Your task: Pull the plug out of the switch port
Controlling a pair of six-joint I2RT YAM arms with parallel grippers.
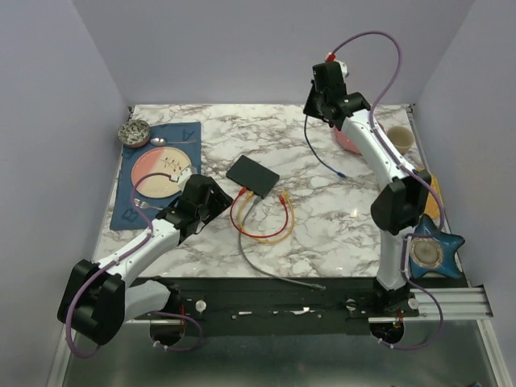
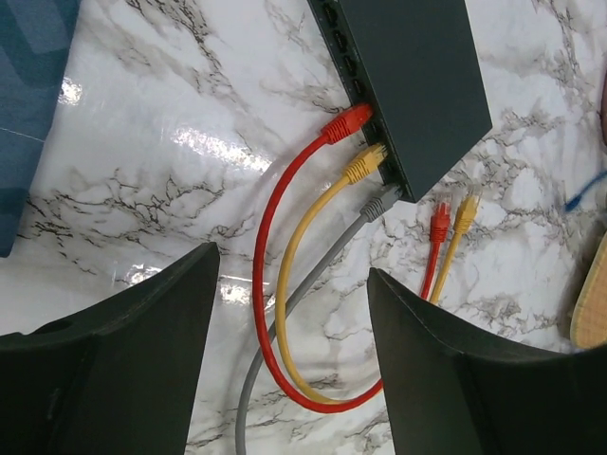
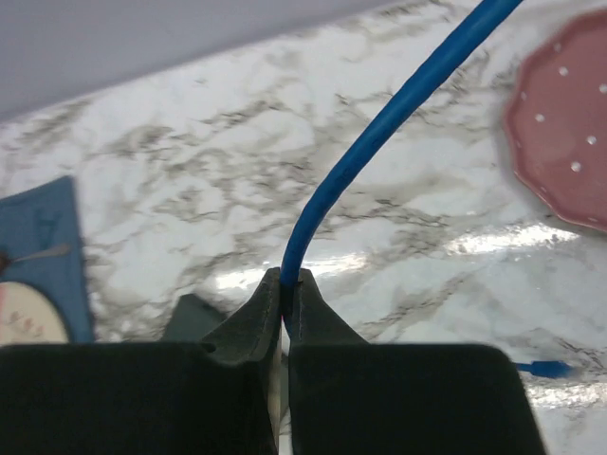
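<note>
The switch point(image 1: 252, 176) is a flat black box lying mid-table, also in the left wrist view point(image 2: 417, 76). A red plug point(image 2: 346, 123), a yellow plug point(image 2: 365, 163) and a grey plug point(image 2: 381, 202) sit in its ports. The free ends of the red cable point(image 2: 439, 223) and the yellow cable point(image 2: 465, 213) lie beside it. My left gripper point(image 2: 292, 261) stands open above the cable loops, just left of the switch point(image 1: 214, 197). My right gripper point(image 3: 285, 282) is raised at the back point(image 1: 310, 109) and shut on a blue cable point(image 3: 379, 133), whose loose plug point(image 1: 343, 175) rests on the table.
A blue placemat point(image 1: 129, 201) with a plate point(image 1: 157, 173), a spoon and a speckled bowl point(image 1: 133, 132) lies at the left. A pink bowl point(image 1: 347, 141), a cup point(image 1: 399, 138) and a blue star-shaped dish point(image 1: 435, 251) are at the right. The grey cable point(image 1: 266, 270) trails toward the front edge.
</note>
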